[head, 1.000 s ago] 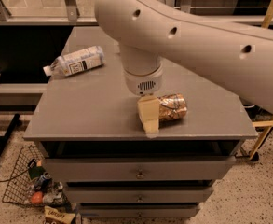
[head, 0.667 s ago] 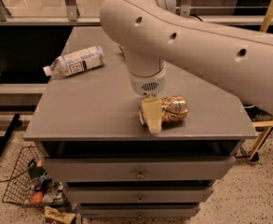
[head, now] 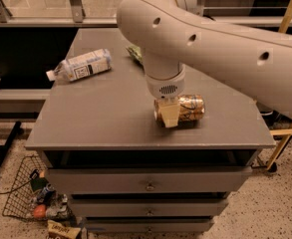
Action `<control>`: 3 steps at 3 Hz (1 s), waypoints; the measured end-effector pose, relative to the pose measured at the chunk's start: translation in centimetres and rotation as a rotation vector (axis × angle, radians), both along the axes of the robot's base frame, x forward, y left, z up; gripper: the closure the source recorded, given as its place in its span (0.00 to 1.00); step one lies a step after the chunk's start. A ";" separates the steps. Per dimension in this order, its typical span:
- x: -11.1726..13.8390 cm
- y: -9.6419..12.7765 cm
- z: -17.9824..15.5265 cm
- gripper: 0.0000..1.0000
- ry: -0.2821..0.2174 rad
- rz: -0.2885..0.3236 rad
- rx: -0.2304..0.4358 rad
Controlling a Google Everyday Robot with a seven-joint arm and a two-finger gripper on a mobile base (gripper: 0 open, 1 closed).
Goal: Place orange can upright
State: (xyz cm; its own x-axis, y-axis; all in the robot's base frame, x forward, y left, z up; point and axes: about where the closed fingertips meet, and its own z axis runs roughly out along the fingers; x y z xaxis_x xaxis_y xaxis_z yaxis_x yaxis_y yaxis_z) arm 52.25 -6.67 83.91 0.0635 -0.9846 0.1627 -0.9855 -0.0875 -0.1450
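Get a firm hold before you lift the orange can (head: pixel 190 107), then turn it slowly until it stands. The gripper (head: pixel 168 114) is down at its left end. I cannot tell if it is squeezing yet. The can is shiny orange-brown with pale patches, and it lies on its side near the desk's (head: pixel 100 118) front right.

Shiny orange can (head: pixel 189 108) on its side near the front edge of the tabletop (head: pixel 100 118), claw (head: pixel 168 114) at its left end.

The hand (head: pixel 169 115) is down at the orange can (head: pixel 191 107) lying on the cabinet (head: pixel 95 118).
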 end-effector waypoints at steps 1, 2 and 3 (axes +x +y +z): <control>-0.1 -0.4 2.3 0.87 0.010 0.022 0.094; -0.6 -0.6 6.2 1.00 0.027 0.075 0.269; -1.0 -1.3 9.9 1.00 0.067 0.122 0.479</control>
